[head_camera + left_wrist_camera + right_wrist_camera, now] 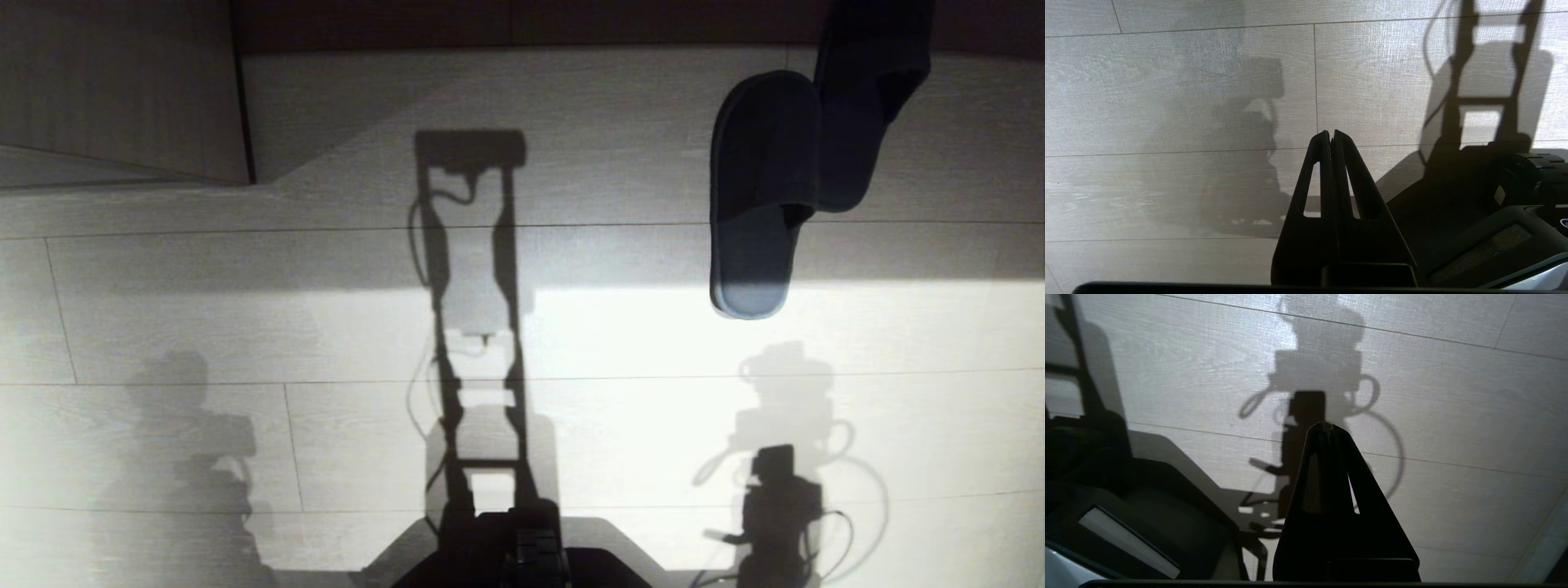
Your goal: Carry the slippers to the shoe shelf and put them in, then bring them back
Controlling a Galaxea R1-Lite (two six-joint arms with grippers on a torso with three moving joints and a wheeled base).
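The dark slippers lie on the pale floor at the far right of the head view. One slipper (759,196) lies lengthwise with its open back toward me. The second slipper (861,106) lies beside it, overlapping its edge, and runs out of the top of the picture. My right gripper (774,451) hangs low at the near right, well short of the slippers, shut and empty; the right wrist view shows it (1327,425) over bare floor. My left gripper (1331,132) is shut and empty over bare floor too. The shoe shelf is out of view.
A pale wood-grain panel with a dark edge (122,90) stands at the far left, and a dark band (506,20) runs along the far side. My dark base (531,547) fills the near middle, and strong shadows of my body and arms fall on the plank floor (620,343).
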